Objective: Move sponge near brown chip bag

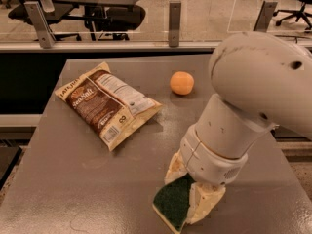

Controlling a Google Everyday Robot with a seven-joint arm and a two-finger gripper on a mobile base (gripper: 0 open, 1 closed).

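The sponge [171, 204], dark green on top with a pale yellow layer below, lies on the grey table [73, 179] near its front edge. My gripper [188, 189] reaches down over it from the big white arm. One cream finger [174, 168] is at the sponge's far left edge, the other [204, 204] at its right side, and the gripper is still closing on the sponge. The brown chip bag [108, 103], with its cream edges and white label, lies flat at the table's left middle, well apart from the sponge.
A round orange fruit [182, 82] sits on the table behind the arm, right of the bag. A glass barrier with metal posts [175, 16] runs along the table's far edge, with office chairs beyond. The arm hides the table's right side.
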